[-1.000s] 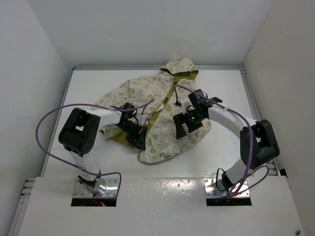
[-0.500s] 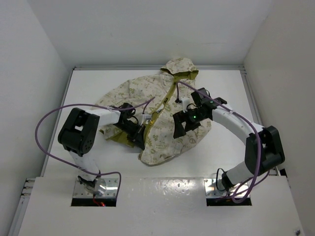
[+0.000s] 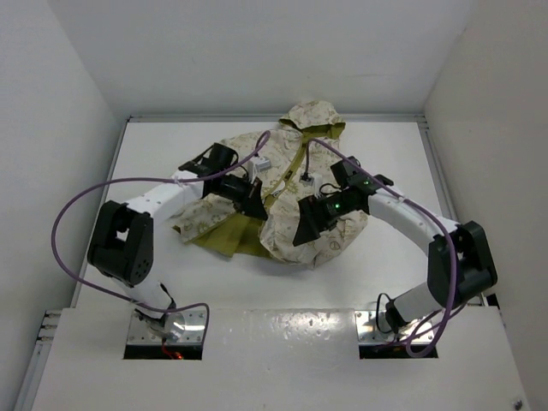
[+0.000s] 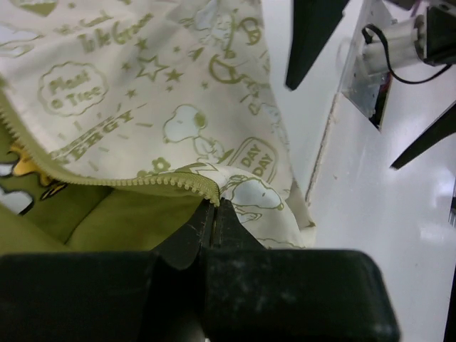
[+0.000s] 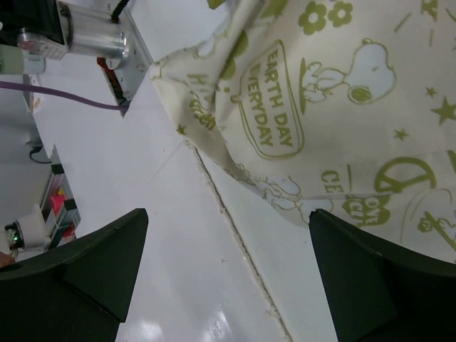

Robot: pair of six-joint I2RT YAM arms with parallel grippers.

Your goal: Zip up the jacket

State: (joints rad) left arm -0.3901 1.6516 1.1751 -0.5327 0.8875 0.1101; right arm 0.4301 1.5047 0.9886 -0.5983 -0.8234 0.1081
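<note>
Left pincer [image 4: 214, 214] is clamped, at its very tips, on the zipper edge [image 4: 142, 182] of the cream, olive-printed fabric jacket [image 4: 128, 85]; right pincer [image 5: 228, 271] stands apart. A tug could slip that shallow bite.

The jacket [image 4: 128, 92] is soft matt cloth, cream with a flat olive print, finely woven and creased. Its lining [image 4: 107, 228] is a plainer olive cloth (slightly smoother, by the look). The zipper teeth [image 4: 128, 182] look like moulded olive plastic. The left hand [image 4: 214, 210] is matt black plastic, scuffed with fine pale scratches; the right hand [image 5: 226, 221] has fingers [image 5: 85, 263] of the same dull black. The tabletop [image 5: 178, 271] is smooth, glossy white with soft reflections. The purple cable [image 3: 73, 218] has a smooth sheath.
</note>
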